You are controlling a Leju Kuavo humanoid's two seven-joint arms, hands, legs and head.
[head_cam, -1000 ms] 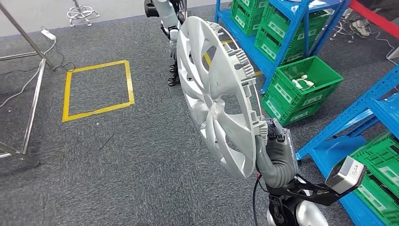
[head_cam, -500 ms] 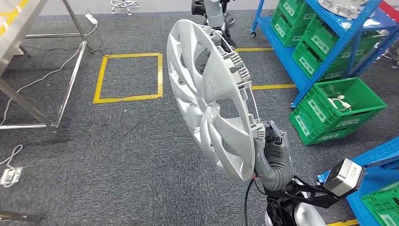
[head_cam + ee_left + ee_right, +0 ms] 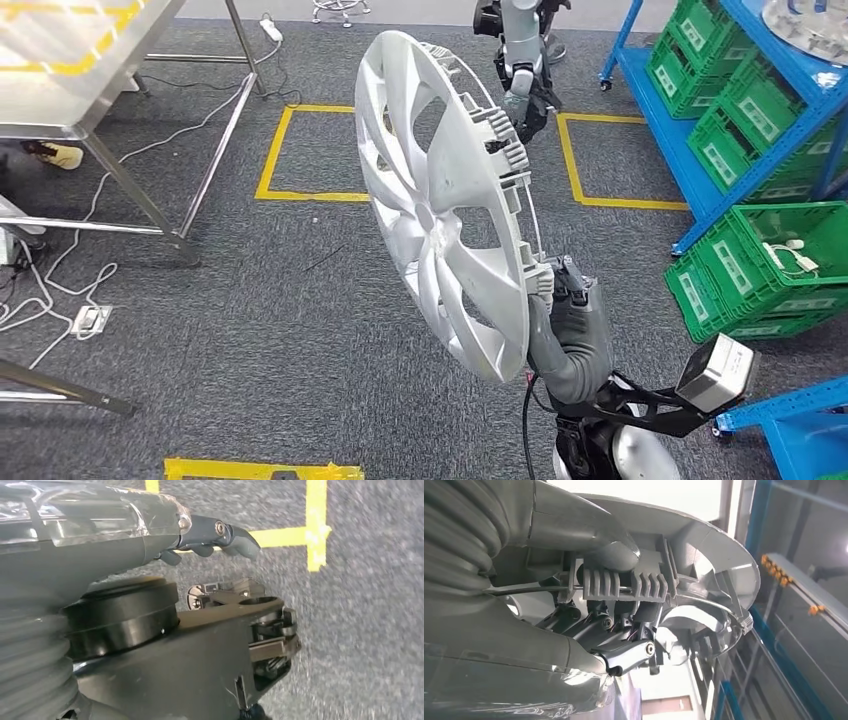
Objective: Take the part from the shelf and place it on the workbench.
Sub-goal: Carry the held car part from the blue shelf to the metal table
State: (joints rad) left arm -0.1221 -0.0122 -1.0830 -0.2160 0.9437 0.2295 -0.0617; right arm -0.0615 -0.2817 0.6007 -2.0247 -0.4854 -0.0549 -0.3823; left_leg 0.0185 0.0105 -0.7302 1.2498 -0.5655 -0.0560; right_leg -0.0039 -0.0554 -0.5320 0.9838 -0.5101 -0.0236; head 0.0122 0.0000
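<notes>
**Hubcap in right hand, over carpet**

Round silver plastic wheel cover (image 3: 447, 205), curved spokes, ribbed clips and wire ring at rim, held upright on edge. Right hand (image 3: 568, 312) fingers (image 3: 626, 656) clamp its lower rim. Left hand (image 3: 150, 540) fingers curled, holding nothing.

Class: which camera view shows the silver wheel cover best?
The head view: the whole wheel cover stands on edge, gripped at its lower rim by the right hand. The right wrist view shows just its ribbed rim clips close up; the left wrist view faces carpet.
</notes>
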